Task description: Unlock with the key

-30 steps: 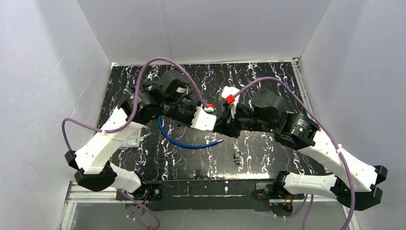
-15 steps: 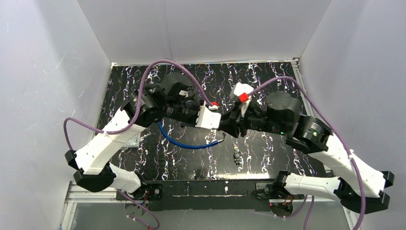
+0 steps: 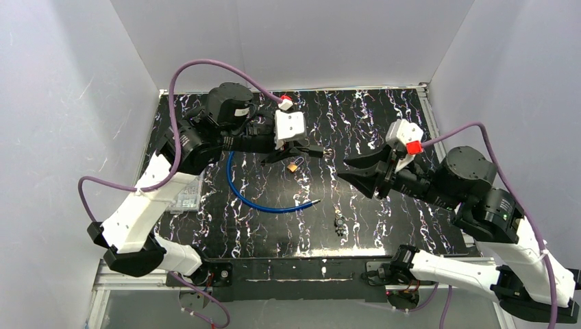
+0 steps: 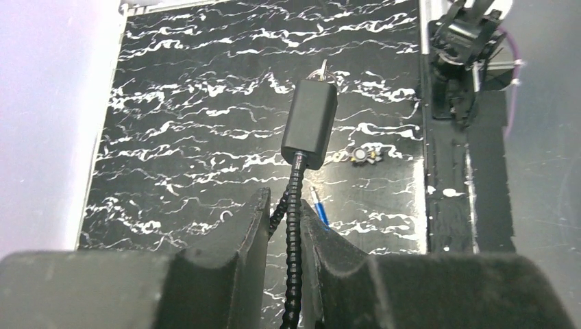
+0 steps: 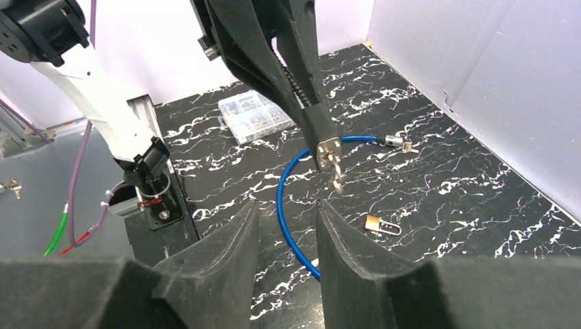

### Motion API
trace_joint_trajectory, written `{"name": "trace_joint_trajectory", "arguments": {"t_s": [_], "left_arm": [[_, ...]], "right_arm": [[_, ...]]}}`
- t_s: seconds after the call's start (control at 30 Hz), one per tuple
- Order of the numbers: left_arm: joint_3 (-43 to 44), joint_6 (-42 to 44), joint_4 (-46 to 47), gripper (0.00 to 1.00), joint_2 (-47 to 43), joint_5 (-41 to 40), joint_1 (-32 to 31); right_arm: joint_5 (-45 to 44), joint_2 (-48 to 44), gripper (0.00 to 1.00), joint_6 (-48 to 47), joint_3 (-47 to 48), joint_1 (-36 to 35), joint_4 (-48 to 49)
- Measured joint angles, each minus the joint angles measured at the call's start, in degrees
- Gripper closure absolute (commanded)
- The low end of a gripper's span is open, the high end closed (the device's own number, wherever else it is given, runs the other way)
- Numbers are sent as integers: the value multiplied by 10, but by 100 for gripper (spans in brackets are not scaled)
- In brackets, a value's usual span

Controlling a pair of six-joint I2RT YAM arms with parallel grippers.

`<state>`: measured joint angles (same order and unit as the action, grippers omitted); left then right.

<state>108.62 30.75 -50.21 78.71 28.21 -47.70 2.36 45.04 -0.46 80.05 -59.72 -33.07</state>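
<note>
My left gripper (image 3: pixel 296 152) is shut on a black ribbed cable (image 4: pixel 294 226) just behind its black lock body (image 4: pixel 310 123), held in the air. It also shows in the top view (image 3: pixel 312 149). A silver key (image 4: pixel 322 68) sticks out of the body's far end. In the right wrist view the lock body (image 5: pixel 320 130) hangs with keys (image 5: pixel 336 175) dangling below it. My right gripper (image 3: pixel 351 170) is open and empty, to the right of the lock and apart from it. Its fingers (image 5: pixel 233 240) frame the table.
A small brass padlock (image 3: pixel 293 166) lies under the held lock, also in the right wrist view (image 5: pixel 375 223). A blue cable loop (image 3: pixel 260 200) lies mid-table. A small dark part (image 3: pixel 339 223) sits nearer the front. A clear plastic box (image 3: pixel 185 195) is at the left.
My right gripper has let go at the lock body and pulled back to the right, now open. My left gripper has lifted the black lock toward the back.
</note>
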Motion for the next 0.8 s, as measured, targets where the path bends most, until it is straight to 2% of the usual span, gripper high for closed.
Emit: {"name": "trace_joint_trajectory", "arguments": {"t_s": [0.2, 0.37, 0.53, 0.8], "left_arm": [[-1, -22, 3, 100, -2, 32, 0], [-1, -27, 4, 100, -3, 43, 0], [-1, -26, -1, 100, -4, 44, 0], [-1, -21, -15, 100, -17, 44, 0]], "right_arm": [[2, 23, 61, -14, 8, 4, -3], [17, 47, 69, -27, 32, 27, -3], [46, 55, 60, -26, 34, 55, -4], [83, 49, 58, -26, 34, 74, -4]]}}
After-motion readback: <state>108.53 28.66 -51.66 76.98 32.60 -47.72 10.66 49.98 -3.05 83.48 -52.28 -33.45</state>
